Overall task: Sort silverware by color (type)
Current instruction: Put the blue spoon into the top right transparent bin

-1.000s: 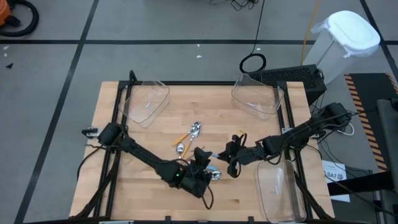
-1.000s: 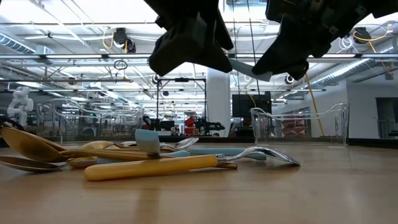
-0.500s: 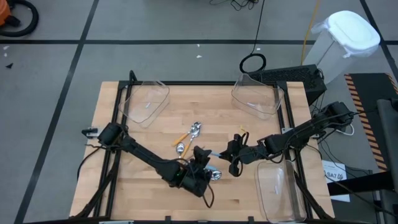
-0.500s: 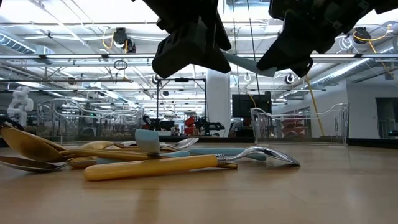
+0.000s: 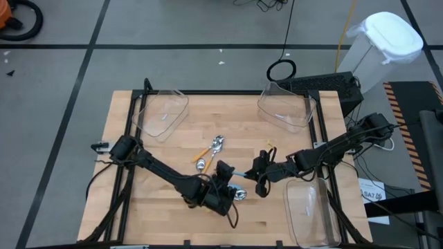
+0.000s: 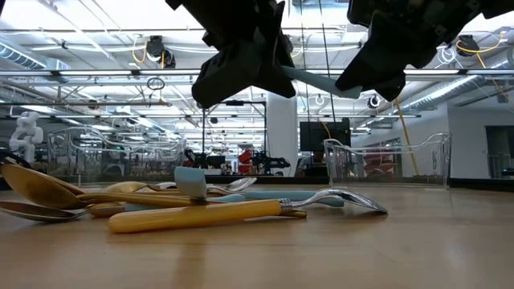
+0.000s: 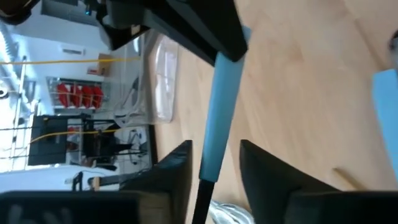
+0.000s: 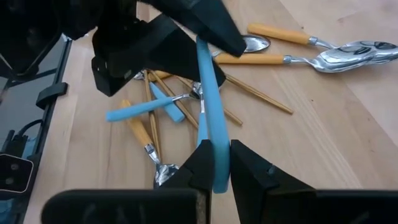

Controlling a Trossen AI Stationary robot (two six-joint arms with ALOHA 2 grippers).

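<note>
A light blue-handled spoon (image 5: 239, 173) hangs above the table's middle between my two grippers. My right gripper (image 8: 214, 168) is shut on it and comes in from the table's right. My left gripper (image 7: 214, 168) comes in from the left and stands open. Its fingers are on either side of the blue handle (image 7: 221, 112) near the spoon's neck, with narrow gaps showing. Below lies a pile of silverware (image 8: 174, 106): orange-handled spoons (image 6: 209, 215), another blue-handled one (image 8: 134, 111) and gold ones (image 6: 48, 189), some lying across others. My right gripper pinches the free end of the blue handle (image 8: 213, 158) between its two fingers. It comes slanting down from the table's right, and the handle runs on forward along the fingers. The spoon is lifted clear of the table, with its neck end toward my left gripper.
Three clear bins stand on the table: at the far left (image 5: 164, 111), the far right (image 5: 287, 104) and the near right (image 5: 308, 207). A loose spoon bowl (image 5: 240, 195) lies just under my left gripper. Bare wood shows at the near left.
</note>
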